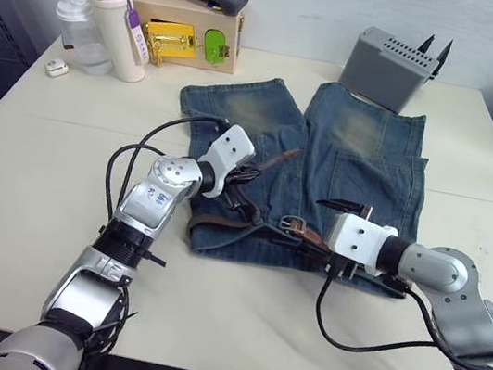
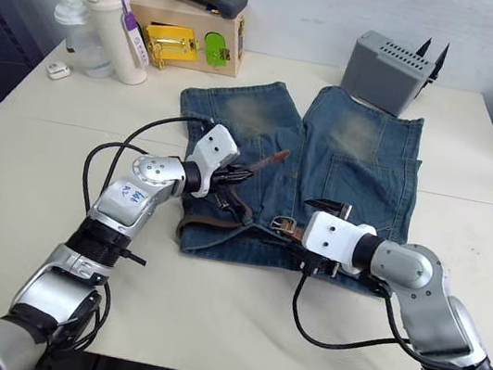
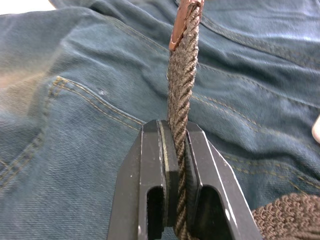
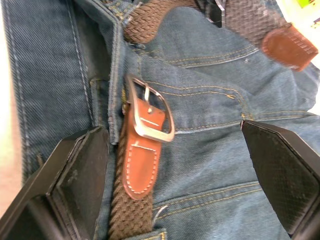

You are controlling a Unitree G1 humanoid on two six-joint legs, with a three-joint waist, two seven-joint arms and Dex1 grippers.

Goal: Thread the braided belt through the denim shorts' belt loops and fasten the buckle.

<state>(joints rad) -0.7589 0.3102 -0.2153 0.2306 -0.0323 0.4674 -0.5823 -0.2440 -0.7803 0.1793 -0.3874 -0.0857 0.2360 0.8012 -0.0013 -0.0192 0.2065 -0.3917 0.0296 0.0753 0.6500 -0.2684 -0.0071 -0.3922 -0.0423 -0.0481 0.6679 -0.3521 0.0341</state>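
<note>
Left gripper (image 1: 246,178) clamps braided belt (image 3: 181,95) behind tan tip, frame centre; right gripper (image 4: 175,175) spread wide, empty, straddling buckle (image 4: 149,116) on denim shorts (image 1: 361,170) waistband; you steer tip flat into frame; pin buckle with right before pulling.

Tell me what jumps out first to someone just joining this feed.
The mid-blue faded denim shorts spread across the middle of the pale table, with the dark brown woven belt running along their waistband. The left tool is clamped on that belt near its tan leather tip, which it holds up off the denim. The right tool hangs open around the silver frame buckle lying on the shorts.
</note>
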